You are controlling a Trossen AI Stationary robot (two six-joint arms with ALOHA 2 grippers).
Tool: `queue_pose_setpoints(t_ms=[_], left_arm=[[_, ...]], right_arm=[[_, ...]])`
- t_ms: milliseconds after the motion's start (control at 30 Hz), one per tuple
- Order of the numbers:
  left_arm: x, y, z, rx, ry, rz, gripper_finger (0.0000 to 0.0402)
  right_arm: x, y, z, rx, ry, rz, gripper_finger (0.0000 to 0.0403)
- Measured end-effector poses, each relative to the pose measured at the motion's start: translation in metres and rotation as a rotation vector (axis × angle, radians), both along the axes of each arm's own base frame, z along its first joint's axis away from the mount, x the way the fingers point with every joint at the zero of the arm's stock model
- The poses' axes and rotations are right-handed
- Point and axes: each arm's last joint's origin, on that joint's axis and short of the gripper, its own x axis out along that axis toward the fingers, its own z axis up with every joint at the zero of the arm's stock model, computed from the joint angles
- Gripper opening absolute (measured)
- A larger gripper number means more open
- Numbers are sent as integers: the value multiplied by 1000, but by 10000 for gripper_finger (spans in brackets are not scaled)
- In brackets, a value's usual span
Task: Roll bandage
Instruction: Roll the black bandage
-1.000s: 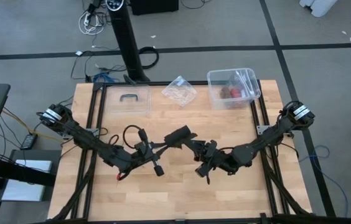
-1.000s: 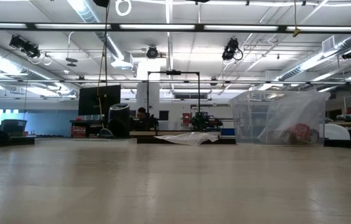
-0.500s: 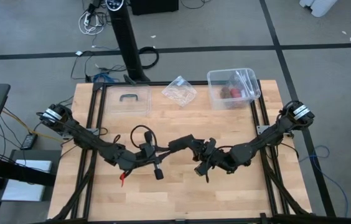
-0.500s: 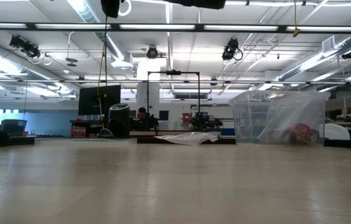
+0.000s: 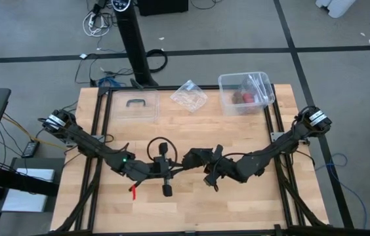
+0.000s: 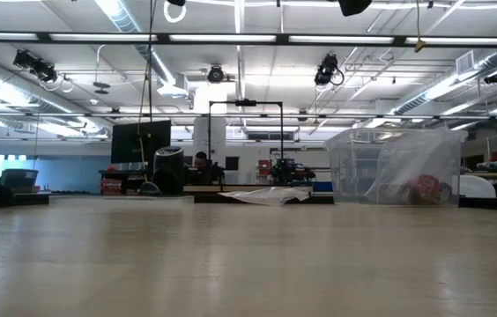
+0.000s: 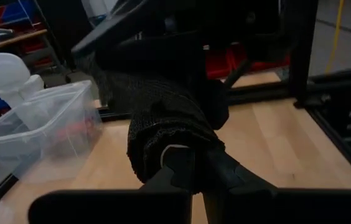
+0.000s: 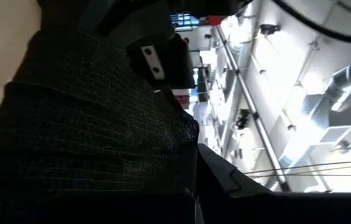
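Observation:
The black bandage (image 5: 191,157) hangs as a short bunched wad between my two grippers, above the middle of the wooden table (image 5: 185,210). My left gripper (image 5: 177,162) comes from the table's left and is shut on it. My right gripper (image 5: 202,160) comes from the right and is shut on its other side. In the left wrist view the bandage (image 7: 169,127) looks like a thick wad of knit fabric wound on itself. In the right wrist view the bandage (image 8: 88,130) fills the picture's left half. The low view shows only a dark part (image 6: 354,5) at its top edge. My left gripper pinches the wadded bandage's near end (image 7: 174,152) between its two fingers, which come level from the table's left. Several layers are bunched there. The bandage is lifted clear of the table. My right gripper holds the bandage's other side (image 8: 163,155), coming level from the table's right. The fabric covers the fingers, so the exact hold is hidden. The bandage is clear of the table.
A clear plastic box (image 5: 245,93) with red things inside stands at the far right. A crumpled clear wrapper (image 5: 189,96) lies at the far middle, and a clear lid with a dark handle (image 5: 134,105) at the far left. Bare table lies toward the near edge.
My left gripper has gone toward the table's right and near edge and has turned about its wrist; its cable loop has swung along. My right gripper has barely moved. The bandage between them has grown shorter and more bunched and has shifted toward the near edge.

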Motion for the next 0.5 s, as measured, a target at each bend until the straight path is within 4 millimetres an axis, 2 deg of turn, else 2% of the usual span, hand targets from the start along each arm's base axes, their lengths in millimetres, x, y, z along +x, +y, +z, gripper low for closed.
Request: queue_pose_setpoints(t_ms=[233,500], left_arm=[[-2,-7,1,119,46,-49,18],[-4,-11,1,202,55,-74,18]], right_arm=[[-4,8,-8,59,32,5,4],[-6,8,-11,147,5,-40,4]])
